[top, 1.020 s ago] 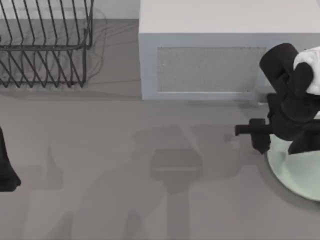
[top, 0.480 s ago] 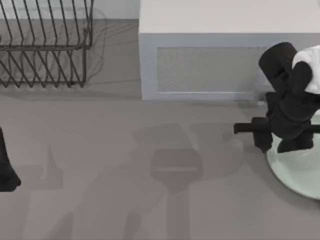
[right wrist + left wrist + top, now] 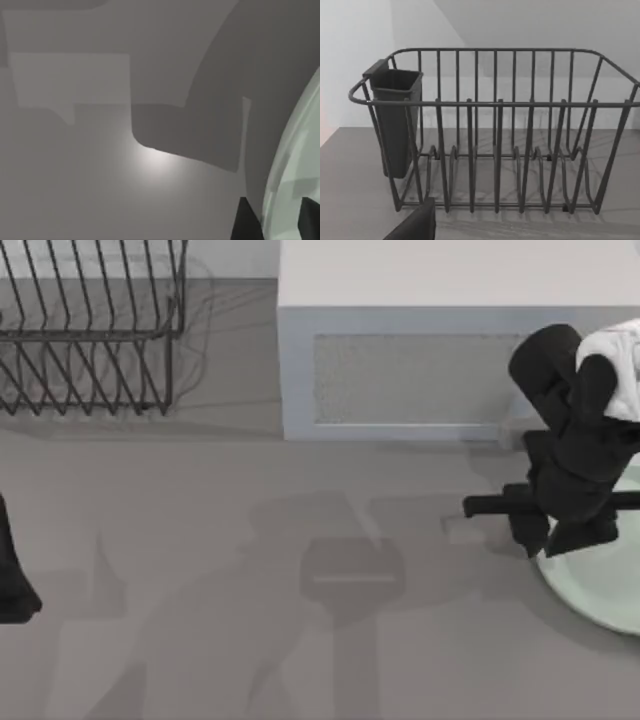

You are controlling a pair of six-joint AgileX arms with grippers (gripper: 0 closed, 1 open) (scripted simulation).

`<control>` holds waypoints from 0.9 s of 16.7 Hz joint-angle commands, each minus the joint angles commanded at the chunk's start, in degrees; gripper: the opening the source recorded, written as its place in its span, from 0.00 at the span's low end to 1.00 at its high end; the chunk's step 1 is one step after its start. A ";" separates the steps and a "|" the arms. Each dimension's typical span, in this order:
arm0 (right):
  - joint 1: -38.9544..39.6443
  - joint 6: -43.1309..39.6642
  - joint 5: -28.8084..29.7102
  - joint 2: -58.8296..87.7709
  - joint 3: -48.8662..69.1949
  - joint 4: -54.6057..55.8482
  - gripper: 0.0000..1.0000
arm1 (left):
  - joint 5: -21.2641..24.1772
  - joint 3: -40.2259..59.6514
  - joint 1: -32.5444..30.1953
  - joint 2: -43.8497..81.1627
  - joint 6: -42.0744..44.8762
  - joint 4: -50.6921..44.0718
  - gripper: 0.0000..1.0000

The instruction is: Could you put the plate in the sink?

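Observation:
The pale mint-green plate (image 3: 600,580) lies at the table's right edge, partly under my right arm. My right gripper (image 3: 562,532) is at the plate's left rim, in front of the microwave's right end. In the right wrist view the glossy plate (image 3: 295,165) runs between the two dark fingertips (image 3: 245,220), which are still open around its rim, with the right gripper (image 3: 275,220) astride it. My left gripper (image 3: 12,575) is parked at the table's left edge. The sink is out of view.
A grey-white microwave (image 3: 420,340) stands at the back, centre to right. A dark wire dish rack (image 3: 90,330) sits at the back left; in the left wrist view the rack (image 3: 495,140) carries a dark cutlery cup (image 3: 395,120). Bare grey tabletop (image 3: 250,620) spans the middle.
My right arm has shifted slightly towards the back of the table, and the plate's visible edge has moved with it. The left arm has stayed still.

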 joint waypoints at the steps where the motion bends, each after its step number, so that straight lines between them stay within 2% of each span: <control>1: 0.65 -0.70 -0.46 -0.46 1.16 -3.00 0.00 | 0.00 0.00 0.00 0.00 0.00 0.00 1.00; 5: 2.63 -3.11 -1.99 -2.88 10.94 -19.11 0.00 | 0.00 0.00 0.00 0.00 0.00 0.00 1.00; 10: 2.44 -3.03 -1.90 -2.89 33.78 -40.78 0.00 | 0.00 0.00 0.00 0.00 0.00 0.00 1.00; 15: -0.68 -0.08 0.15 -0.41 52.37 -51.57 0.00 | 0.00 0.00 0.00 0.00 0.00 0.00 1.00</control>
